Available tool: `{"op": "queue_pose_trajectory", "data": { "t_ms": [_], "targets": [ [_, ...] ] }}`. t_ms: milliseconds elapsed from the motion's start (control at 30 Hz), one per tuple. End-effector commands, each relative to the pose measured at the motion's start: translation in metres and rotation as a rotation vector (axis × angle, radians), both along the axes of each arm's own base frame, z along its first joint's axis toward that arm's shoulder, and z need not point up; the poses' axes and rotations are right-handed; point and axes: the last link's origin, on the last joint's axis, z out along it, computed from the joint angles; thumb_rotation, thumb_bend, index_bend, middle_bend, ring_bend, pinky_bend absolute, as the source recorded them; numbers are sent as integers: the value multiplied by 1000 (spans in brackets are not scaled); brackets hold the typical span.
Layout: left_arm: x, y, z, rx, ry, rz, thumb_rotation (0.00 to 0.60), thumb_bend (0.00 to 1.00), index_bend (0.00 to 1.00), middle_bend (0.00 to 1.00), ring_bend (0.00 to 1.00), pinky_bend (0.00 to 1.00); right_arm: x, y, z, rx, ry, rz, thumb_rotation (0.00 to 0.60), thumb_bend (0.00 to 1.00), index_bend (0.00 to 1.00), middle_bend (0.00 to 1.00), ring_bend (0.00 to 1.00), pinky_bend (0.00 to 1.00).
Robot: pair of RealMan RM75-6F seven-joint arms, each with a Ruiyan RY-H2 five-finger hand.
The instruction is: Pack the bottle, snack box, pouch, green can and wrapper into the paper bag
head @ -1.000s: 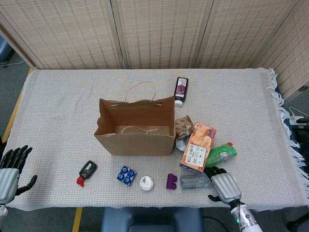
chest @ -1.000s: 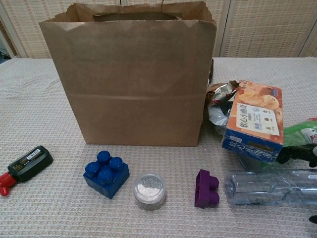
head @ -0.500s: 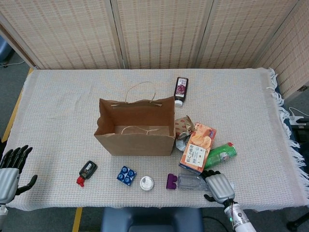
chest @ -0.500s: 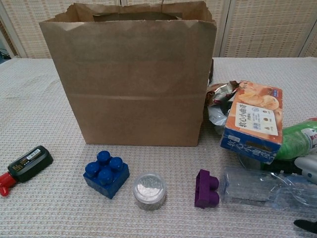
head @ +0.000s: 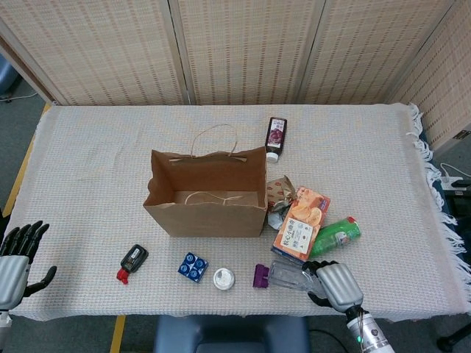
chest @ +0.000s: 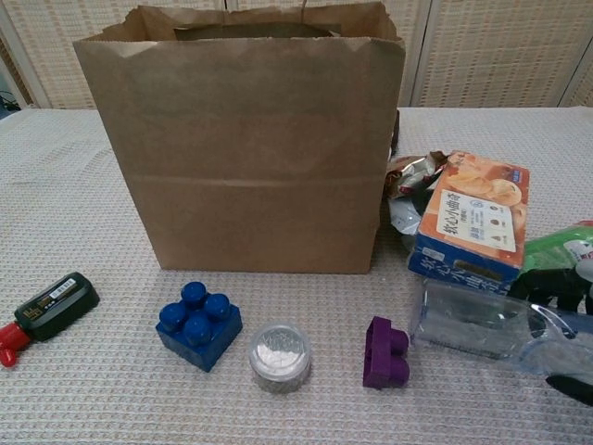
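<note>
With the right hand (head: 337,284) wrapping its fingers around the clear crushed plastic bottle (head: 289,275) lying just in front of the orange cardboard snack box (head: 301,225), a careless lift could nudge the box or crumple the slippery bottle loose.

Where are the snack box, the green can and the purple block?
snack box (head: 302,227): head view, printed top face.
green can (head: 335,237): head view, its side.
purple block (chest: 384,353): chest view, front side.

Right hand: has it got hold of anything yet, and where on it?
Yes. The right hand grips the clear bottle at its right-hand end, the rest sticking out toward the purple block. The left hand holds nothing.
</note>
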Motion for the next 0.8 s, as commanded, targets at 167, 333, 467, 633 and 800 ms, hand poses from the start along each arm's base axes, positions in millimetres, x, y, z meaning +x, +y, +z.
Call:
{"op": "queue_pose_trajectory", "data": {
  "t_ms": [167,333,467,633,800],
  "targets": [
    [0,0,0,2,4,2,600,330,0,0,0,0,5,5,32,-31,-92,8,600,417,624,546,562,575],
    [0,0,-1,5,5,4,600,330,0,0,0,0,15,-1,49,-75,-171,20,600,417,624,546,563,576],
    [0,0,-1,5,5,4,600,330,0,0,0,0,18,-2,54,-86,-182,28,600,417,624,546,563,577],
    [0,0,0,4,2,4,600,330,0,0,0,0,45,-37,105,-292,-284,65,600,417,624,546,563,578],
    [0,0,0,2,0,3,600,331,0,0,0,0,60,-70,139,-409,-311,63,600,417,624,546,563,578]
  ]
}}
